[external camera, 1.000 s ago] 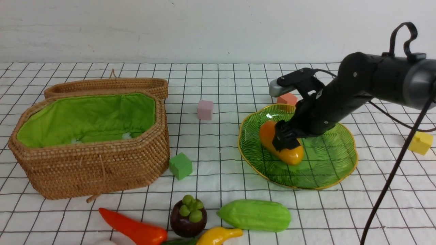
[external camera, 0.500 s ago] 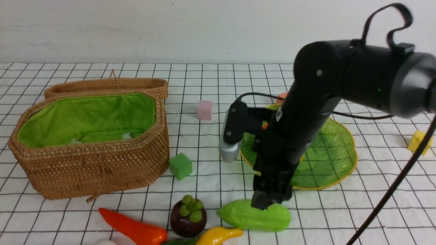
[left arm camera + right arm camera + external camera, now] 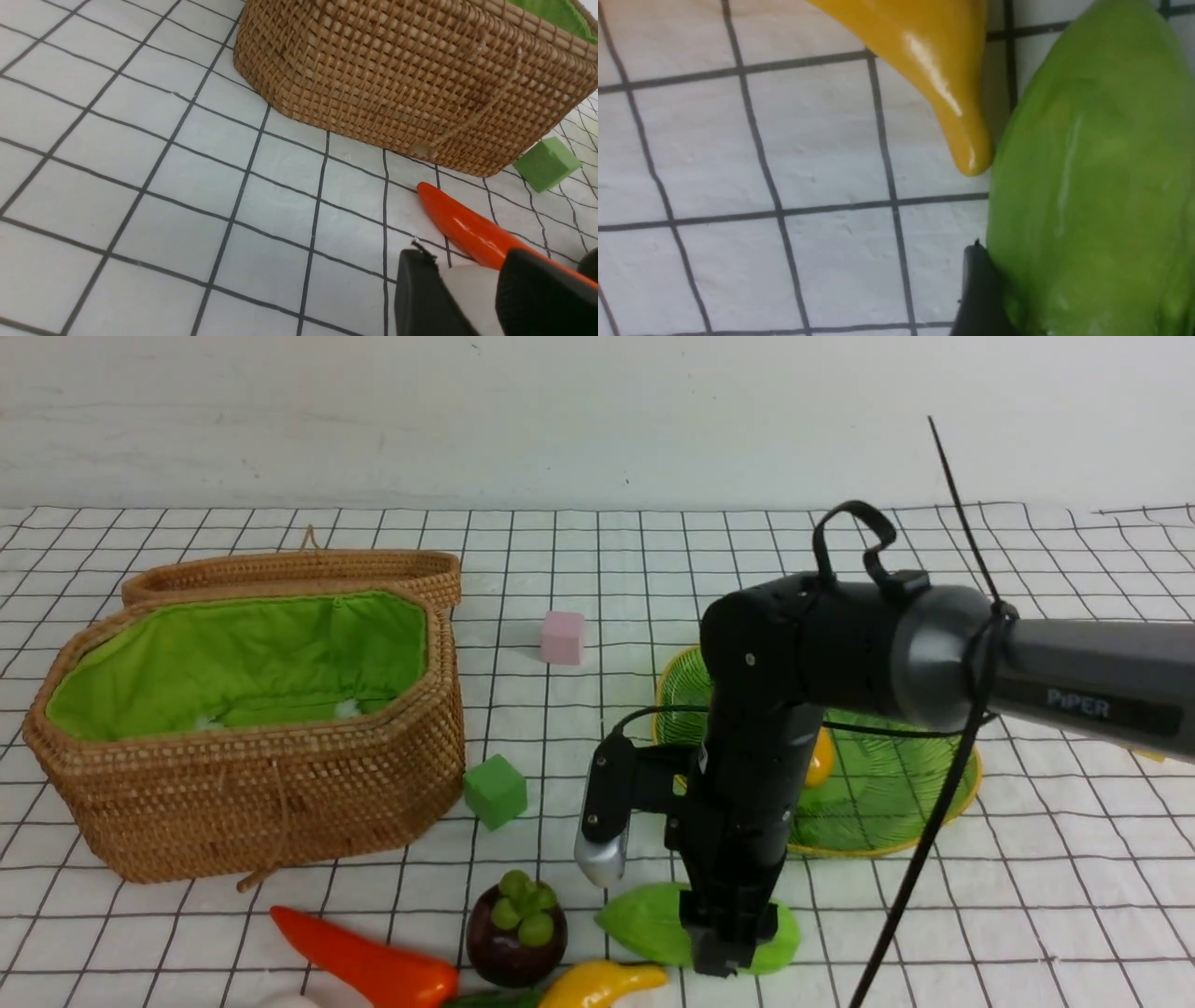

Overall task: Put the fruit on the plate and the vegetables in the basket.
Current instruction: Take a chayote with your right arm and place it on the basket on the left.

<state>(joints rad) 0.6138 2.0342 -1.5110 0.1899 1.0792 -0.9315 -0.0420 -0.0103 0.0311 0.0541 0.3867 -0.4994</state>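
My right gripper [image 3: 724, 947] has come straight down onto the light green gourd [image 3: 653, 924], which lies on the cloth. In the right wrist view one finger [image 3: 978, 289] presses the gourd's [image 3: 1092, 186] side; the other is hidden behind it. The banana's tip [image 3: 966, 149] touches the gourd. The mango [image 3: 820, 758] lies on the green plate [image 3: 674, 683], mostly hidden by the arm. Mangosteen [image 3: 516, 924], red pepper [image 3: 364, 963] and banana [image 3: 597, 982] lie near the front edge. My left gripper [image 3: 472, 275] is part open near the white radish [image 3: 472, 298], beside the pepper [image 3: 462, 228].
The open basket [image 3: 243, 803] stands at the left, its lid behind it; its woven wall [image 3: 397, 70] is close to my left gripper. A green cube [image 3: 495, 791] sits by the basket's corner and a pink cube [image 3: 563, 637] farther back.
My right arm has left the mango on the plate, swung toward the front edge and dropped onto the gourd, its jaws narrowing around it.
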